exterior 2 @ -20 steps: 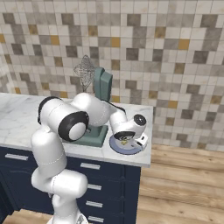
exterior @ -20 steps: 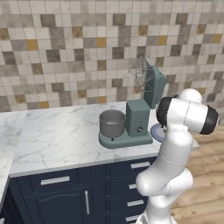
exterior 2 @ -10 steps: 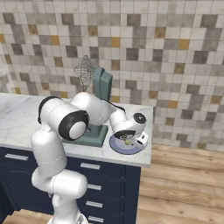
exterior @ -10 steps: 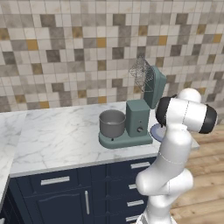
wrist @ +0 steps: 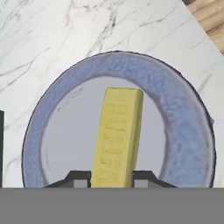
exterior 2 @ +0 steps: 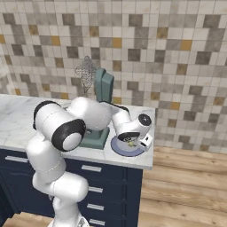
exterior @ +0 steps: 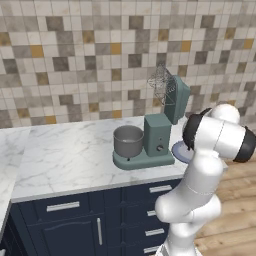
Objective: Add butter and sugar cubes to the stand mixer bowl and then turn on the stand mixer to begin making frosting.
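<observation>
A yellow stick of butter (wrist: pixel 117 135) lies on a round blue-grey plate (wrist: pixel 183 109). My gripper (wrist: pixel 111 177) reaches down over it, and the two fingertips (wrist: pixel 78 178) press against the near end of the butter from both sides. From the right base view the gripper (exterior 2: pixel 131 142) hangs low over the plate (exterior 2: pixel 119 149) at the counter's right end. The teal stand mixer (exterior: pixel 159 135) has its head tilted up, with the whisk (exterior: pixel 161 82) raised. Its grey bowl (exterior: pixel 128 141) sits on the base, left of the column. The sugar cubes are out of view.
The marble counter (exterior: pixel 65 160) runs left from the mixer, above dark blue drawers (exterior: pixel 62 206). The counter's right edge (exterior 2: pixel 153 146) is just past the plate, with wooden floor (exterior 2: pixel 190 186) beyond. A tiled wall stands behind.
The jaws have closed in on the butter over the last second. The arm has shifted slightly, and the plate has stayed where it was.
</observation>
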